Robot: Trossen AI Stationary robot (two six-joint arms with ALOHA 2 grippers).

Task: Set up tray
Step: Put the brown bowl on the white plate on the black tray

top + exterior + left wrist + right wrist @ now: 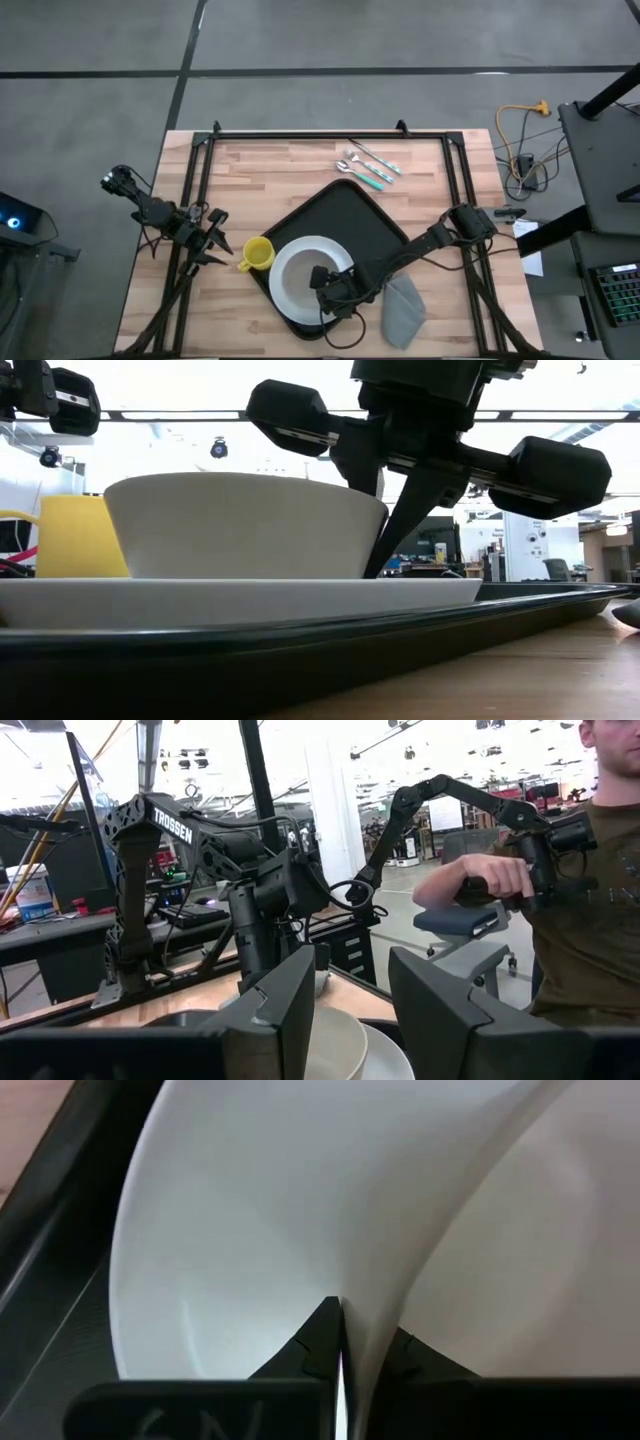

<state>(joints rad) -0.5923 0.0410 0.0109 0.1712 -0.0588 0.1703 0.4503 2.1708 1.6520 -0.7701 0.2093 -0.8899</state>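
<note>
Two fingers of the right gripper [325, 289] pinch the white bowl's [322, 275] rim, bowl resting on the plate [290, 280] in the tray [345, 215], table centre. Release gently, lift straight. Left gripper [215, 240] waits partly open near the yellow cup [256, 254].

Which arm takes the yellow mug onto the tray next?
Left. Its open gripper sits right beside the yellow mug, off the tray. The right gripper is shut on the bowl on the plate.
</note>
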